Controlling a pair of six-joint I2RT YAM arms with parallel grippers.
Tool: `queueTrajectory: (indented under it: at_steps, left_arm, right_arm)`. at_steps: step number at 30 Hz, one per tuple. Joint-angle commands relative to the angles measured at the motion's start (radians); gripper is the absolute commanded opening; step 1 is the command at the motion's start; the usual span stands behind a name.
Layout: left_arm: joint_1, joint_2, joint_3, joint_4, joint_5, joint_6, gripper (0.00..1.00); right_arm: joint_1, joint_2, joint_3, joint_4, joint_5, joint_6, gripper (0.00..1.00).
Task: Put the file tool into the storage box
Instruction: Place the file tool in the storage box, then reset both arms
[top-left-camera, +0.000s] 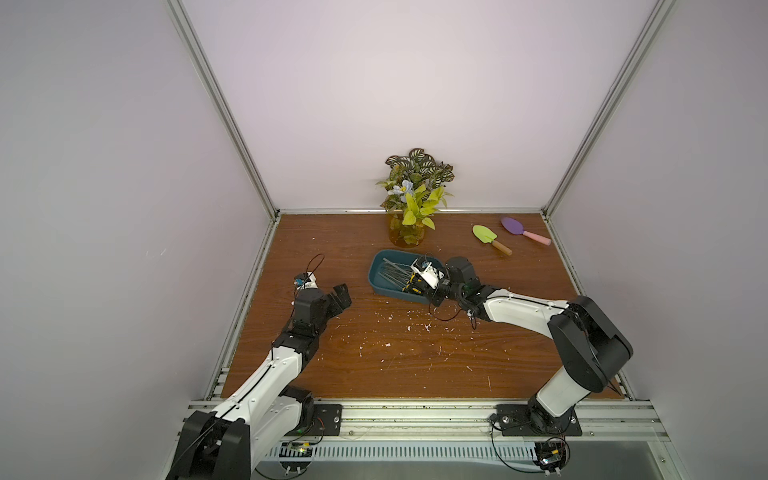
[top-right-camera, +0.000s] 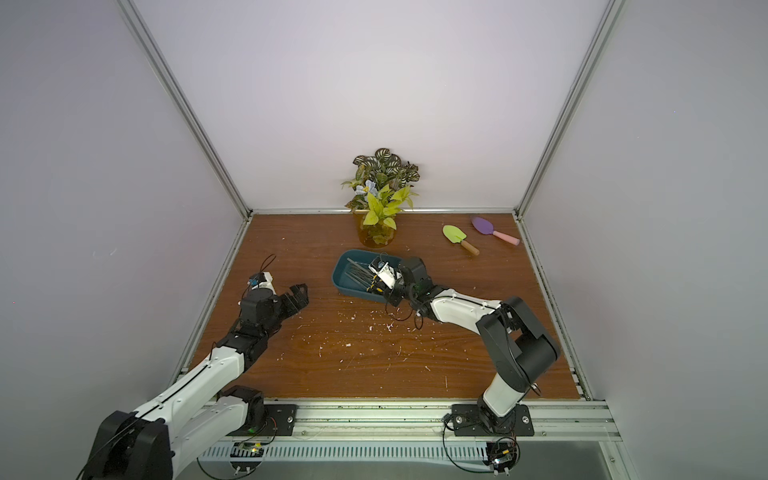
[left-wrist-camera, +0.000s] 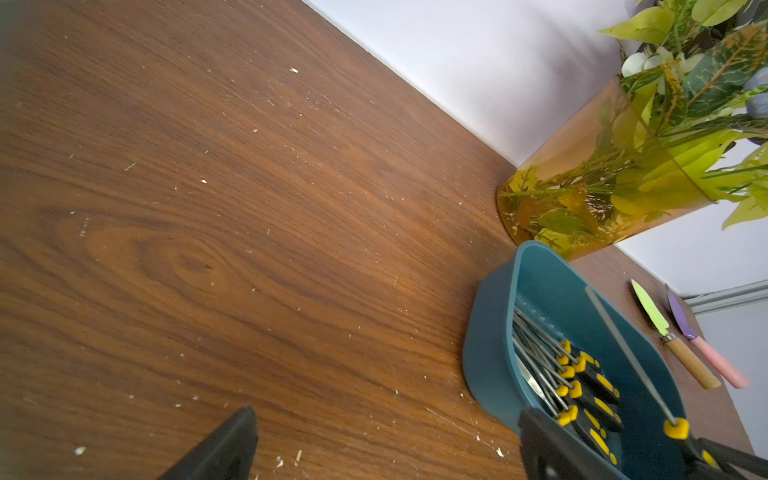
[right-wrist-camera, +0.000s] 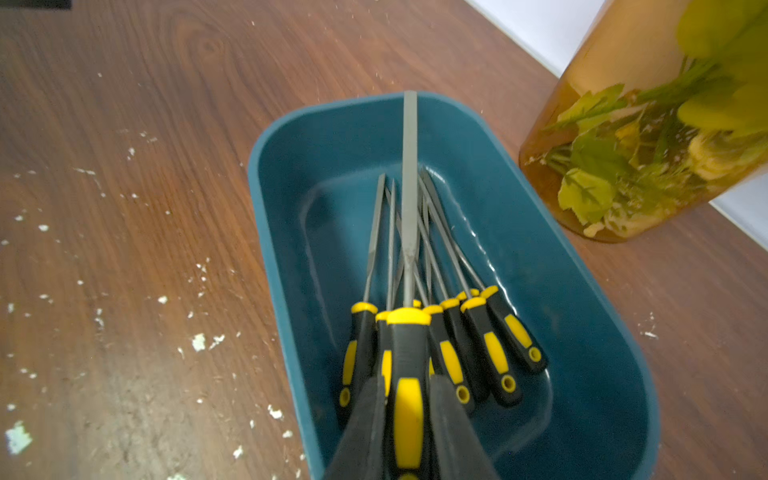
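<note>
Right end effector astride file tool handle above storage box, grip impossible to tell

A: What do the arms look like?
B: The left arm and right arm have glossy white shells and bulky black joint housings.
A: Any cables?
B: Yes, thin black cables loop at the wrists. The left gripper and right gripper are matte black, beside small white camera blocks.
</note>
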Motion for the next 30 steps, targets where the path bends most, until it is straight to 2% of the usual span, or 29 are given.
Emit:
queueTrajectory:
  at_steps: [1,5,10,12,15,17,20,22,24,26,30]
  left_arm:
    - [0.014,0.013,-0.01,0.023,-0.033,0.028,1.0]
    - [0.014,0.021,-0.021,0.053,-0.05,0.038,1.0]
    - [0.014,0.043,-0.01,0.074,-0.096,0.099,1.0]
    - [0.015,0.045,-0.001,0.073,-0.143,0.146,1.0]
    - [0.014,0.04,-0.001,0.126,-0.18,0.224,1.0]
    - [0.014,0.032,-0.006,0.18,-0.188,0.286,1.0]
    - [0.014,0.021,0.0,0.203,-0.266,0.372,1.0]
    - [0.014,0.006,-0.02,0.236,-0.354,0.396,1.0]
    - [0.016,-0.001,-0.072,0.349,-0.419,0.448,1.0]
    - [0.016,0.015,-0.13,0.495,-0.458,0.491,1.0]
    - [0.016,0.092,-0.213,0.721,-0.487,0.584,1.0]
  right_arm:
    - [-0.002,0.013,0.05,0.034,-0.014,-0.014,0.49]
    - [-0.003,-0.002,0.029,0.075,0.048,0.026,0.69]
    - [-0.005,-0.099,-0.016,0.102,0.213,0.167,0.83]
    - [-0.004,-0.159,-0.037,0.077,0.317,0.231,0.86]
    - [-0.004,-0.29,-0.149,0.12,0.551,0.312,0.93]
    - [-0.008,-0.401,-0.266,0.199,0.72,0.309,0.99]
    - [-0.056,-0.537,-0.41,0.28,0.857,0.31,0.99]
    - [-0.125,-0.585,-0.468,0.28,0.823,0.322,0.99]
    - [-0.196,-0.586,-0.516,0.313,0.816,0.344,0.99]
    - [-0.25,-0.539,-0.584,0.46,0.84,0.327,0.99]
    - [-0.289,-0.415,-0.652,0.726,0.867,0.283,0.99]
